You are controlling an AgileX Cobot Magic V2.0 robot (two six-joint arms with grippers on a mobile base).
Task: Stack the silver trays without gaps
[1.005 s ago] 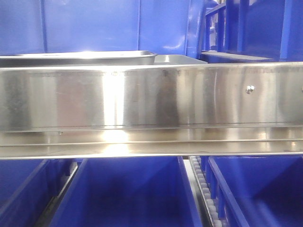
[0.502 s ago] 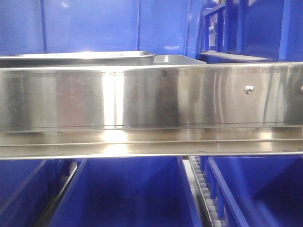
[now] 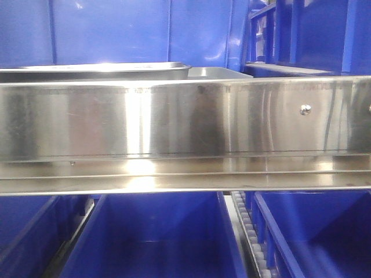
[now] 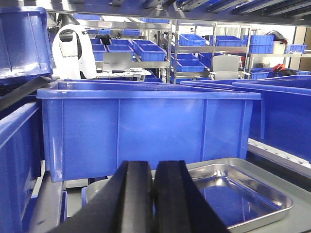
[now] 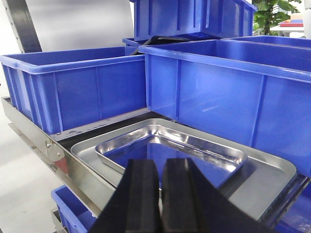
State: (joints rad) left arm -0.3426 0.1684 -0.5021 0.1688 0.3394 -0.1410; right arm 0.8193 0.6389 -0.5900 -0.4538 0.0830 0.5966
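Check the right wrist view first: the right end effector [image 5: 159, 194] sits at the bottom centre of the frame with its two black fingers pressed together and nothing between them. Just above it, in the middle of the frame, you see the upper silver tray [image 5: 170, 155] resting inside the lower silver tray [image 5: 272, 177]. The upper one lies skewed, so a broad strip of the lower tray's floor shows on the right side. Both trays sit on a shelf in front of two blue bins [image 5: 223, 87], and the brushed-steel shelf rail [image 5: 48, 145] runs diagonally along the lower left of the frame.

In the left wrist view, the left end effector [image 4: 151, 199] occupies the bottom centre, its fingers likewise closed on nothing. To its right, in the lower right of the frame, you see a silver tray [image 4: 243, 196] lying on a flat grey surface, below a large blue bin [image 4: 146, 131] that fills the centre.

In the front-facing view, the shelf rail [image 3: 185, 121] spans the middle of the frame. The tray rims [image 3: 116, 70] show just above it at upper left. Neither end effector appears in this view
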